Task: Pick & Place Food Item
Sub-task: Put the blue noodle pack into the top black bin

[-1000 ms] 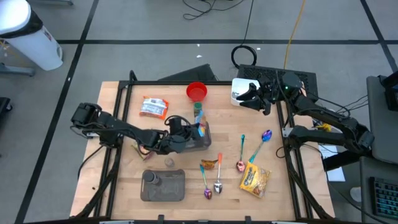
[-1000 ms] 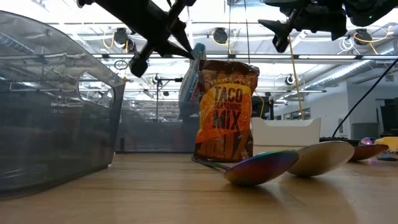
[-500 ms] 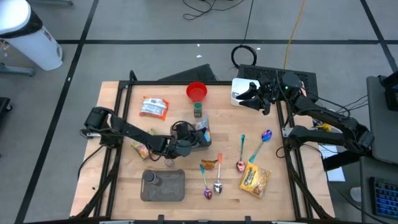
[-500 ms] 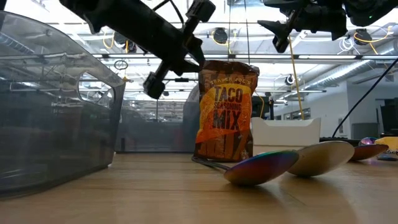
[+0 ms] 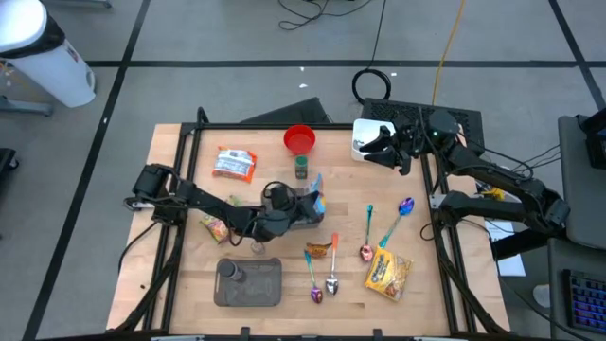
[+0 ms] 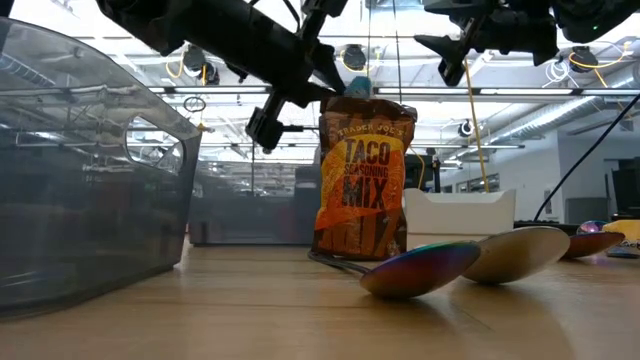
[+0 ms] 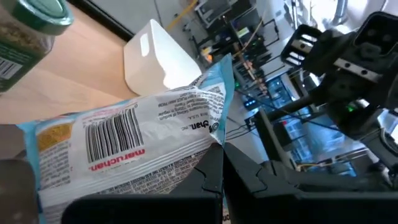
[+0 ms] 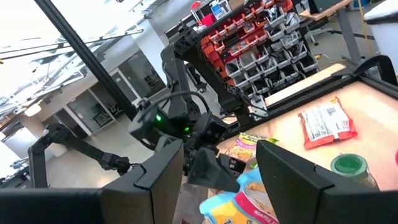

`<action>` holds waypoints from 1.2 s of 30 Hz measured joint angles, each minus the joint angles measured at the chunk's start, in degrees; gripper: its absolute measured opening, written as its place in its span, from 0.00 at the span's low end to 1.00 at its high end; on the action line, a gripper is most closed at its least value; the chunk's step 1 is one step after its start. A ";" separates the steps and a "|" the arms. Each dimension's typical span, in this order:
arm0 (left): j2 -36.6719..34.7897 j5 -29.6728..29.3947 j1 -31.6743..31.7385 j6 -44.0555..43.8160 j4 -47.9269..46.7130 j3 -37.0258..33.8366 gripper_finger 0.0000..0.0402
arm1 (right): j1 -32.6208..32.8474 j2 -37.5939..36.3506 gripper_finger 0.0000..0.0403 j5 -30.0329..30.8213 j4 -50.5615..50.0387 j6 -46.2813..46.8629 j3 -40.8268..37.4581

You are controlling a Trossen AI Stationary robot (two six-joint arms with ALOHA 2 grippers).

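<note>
— Fingers of the left gripper: what have they got?

— They're closed on the ramen packet, pinching one edge of its crinkly wrapper. It hangs clear of the counter, near the middle, just beside the green-lidded spice jar and below the red bowl in the high view.

— And the other arm?

— The right gripper waits over the white bin at the far right corner, fingers apart and holding nothing.

— What worries you?

— That edge grip. I'd judge the slick film could slide out if the arm swings quickly, since most of the packet's weight hangs off to one side. The jar also stands close; a low carry might tip it. The taco seasoning pouch and spoons crowd the near side too.
</note>
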 joint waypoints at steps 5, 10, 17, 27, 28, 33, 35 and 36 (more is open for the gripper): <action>0.04 1.08 -0.08 -1.21 -0.02 0.00 0.00 | 0.00 0.02 0.49 0.05 -0.24 -0.20 0.00; 0.09 0.72 -0.09 -1.41 3.06 0.00 0.00 | 0.00 0.04 0.49 0.05 -0.28 -0.15 0.00; 0.00 1.11 -0.09 1.33 5.16 0.00 0.00 | 0.00 0.20 0.49 0.10 -0.30 -0.23 0.00; 0.02 1.26 -0.09 -5.42 -3.21 0.00 0.00 | 0.00 0.22 0.49 0.12 -0.37 -0.25 0.00; 0.02 1.29 -0.09 -5.96 -3.88 0.00 0.00 | 0.00 0.22 0.49 0.12 -0.37 -0.25 0.00; 0.02 1.30 -0.09 -7.53 -5.46 0.00 0.00 | 0.00 0.22 0.49 0.12 -0.37 -0.26 0.00; 0.02 1.29 -0.09 -7.61 -5.77 0.00 0.00 | 0.00 0.22 0.49 0.12 -0.34 -0.29 0.00; 0.02 1.29 -0.09 -7.63 -6.06 0.00 0.00 | 0.00 0.22 0.49 0.12 -0.37 -0.27 0.00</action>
